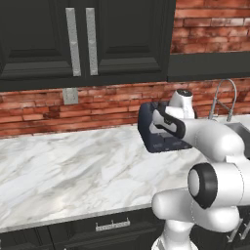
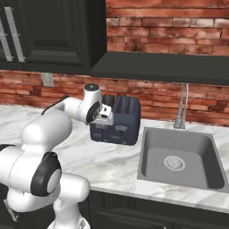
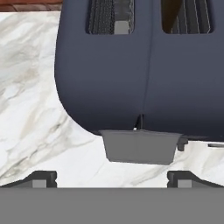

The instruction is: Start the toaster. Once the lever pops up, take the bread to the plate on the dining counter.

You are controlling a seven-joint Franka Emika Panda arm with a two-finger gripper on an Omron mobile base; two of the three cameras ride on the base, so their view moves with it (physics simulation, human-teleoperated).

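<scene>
So my pincer [image 3: 112, 177] is hanging right over the front edge of the toaster [image 3: 140, 83], fingers spread wide apart with nothing between them, not touching anything as far as I can see. Just past my fingertips [image 3: 41, 178] is the grey lever [image 3: 139, 146] sticking out from the toaster's front face, sitting between my two tips but a bit further on. Under it is the white marble worktop [image 3: 30, 109].

Beyond the lever the dark navy body rises up, and further still are the slots [image 3: 109, 17] in its top. I can see ribbed guides inside them, but can't tell whether there's a slice down in there. No readable writing on it from here.

From the base cameras, my hand [image 2: 103, 114] is pressed up close to the toaster [image 2: 120, 120], which sits on the worktop [image 1: 73, 171] against the red brick wall [image 1: 107, 105]. Off to my right is the grey sink [image 2: 179, 161], nothing in the basin but its drain, with the faucet [image 2: 182, 107] behind it.
</scene>
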